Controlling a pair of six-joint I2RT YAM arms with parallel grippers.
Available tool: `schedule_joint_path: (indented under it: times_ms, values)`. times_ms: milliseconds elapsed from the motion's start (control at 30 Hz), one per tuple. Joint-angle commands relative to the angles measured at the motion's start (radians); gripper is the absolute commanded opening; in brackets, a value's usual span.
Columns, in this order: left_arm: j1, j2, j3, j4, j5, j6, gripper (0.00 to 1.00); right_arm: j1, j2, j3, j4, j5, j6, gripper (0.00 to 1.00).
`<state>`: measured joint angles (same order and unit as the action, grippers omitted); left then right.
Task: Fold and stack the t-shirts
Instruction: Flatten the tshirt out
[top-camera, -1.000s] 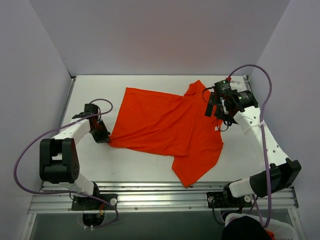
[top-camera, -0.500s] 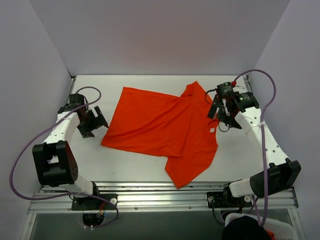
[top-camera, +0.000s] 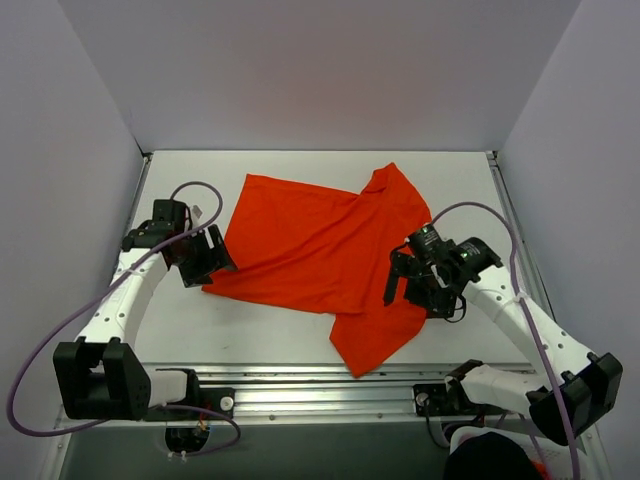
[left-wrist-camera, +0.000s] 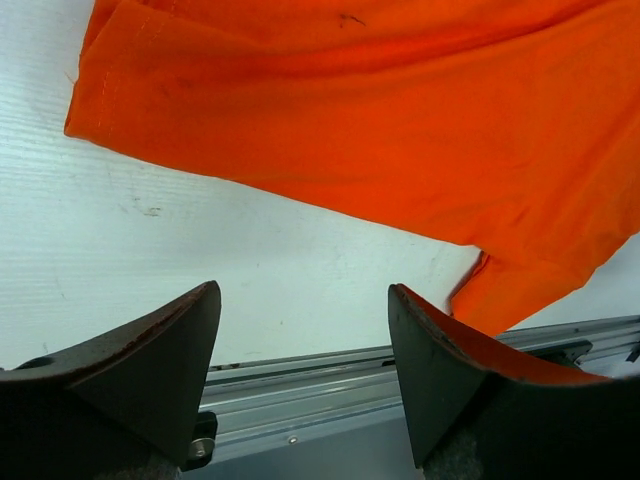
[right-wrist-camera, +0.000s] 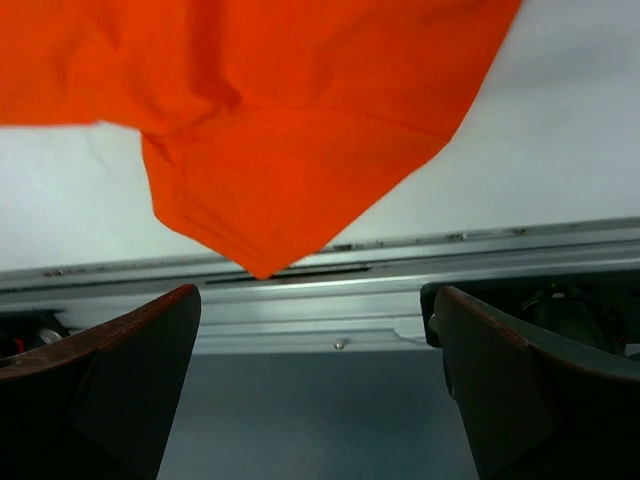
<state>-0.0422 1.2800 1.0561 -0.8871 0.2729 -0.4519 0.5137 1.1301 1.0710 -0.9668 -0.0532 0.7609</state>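
Note:
An orange-red t-shirt (top-camera: 310, 250) lies spread and wrinkled on the white table (top-camera: 470, 200), with one sleeve pointing toward the near edge. My left gripper (top-camera: 208, 265) sits at the shirt's left hem corner, open. In the left wrist view the cloth (left-wrist-camera: 380, 100) lies ahead of the left gripper (left-wrist-camera: 305, 340), with nothing between its fingers. My right gripper (top-camera: 413, 298) hovers open over the shirt's right side. The right wrist view shows the sleeve (right-wrist-camera: 270, 120) beyond the wide-open right gripper (right-wrist-camera: 315, 340), which holds nothing.
An aluminium rail (top-camera: 320, 385) runs along the table's near edge, and shows in both wrist views (left-wrist-camera: 330, 370) (right-wrist-camera: 400, 270). Grey walls close in the left, back and right sides. Purple cables (top-camera: 60, 330) loop beside each arm.
The left gripper let go of the shirt's left corner, drew off to the left, then came back beside it. The right arm swung from the back right toward the near edge. The shirt slid slightly left.

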Motion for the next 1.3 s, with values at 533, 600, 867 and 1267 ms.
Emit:
schedule_joint_path:
  times_ms: [533, 600, 867, 1267]
  values:
    - [-0.012, 0.188, 0.025, 0.06, -0.086, 0.024, 0.51, 0.655, 0.089, -0.4, 0.33, -0.223, 0.55, 1.0]
    - [-0.012, 0.188, 0.018, 0.065, -0.08, 0.027, 0.5, 0.637, 0.068, -0.46, 0.379, -0.214, 0.564, 1.0]
    - [-0.015, 0.186, 0.034, 0.071, -0.08, 0.054, 0.45, 0.497, 0.022, -0.517, 0.494, -0.016, 0.555, 0.99]
    - [-0.039, 0.185, 0.027, 0.065, -0.109, 0.058, 0.44, 0.546, 0.322, -0.392, 0.591, 0.087, 0.578, 0.98]
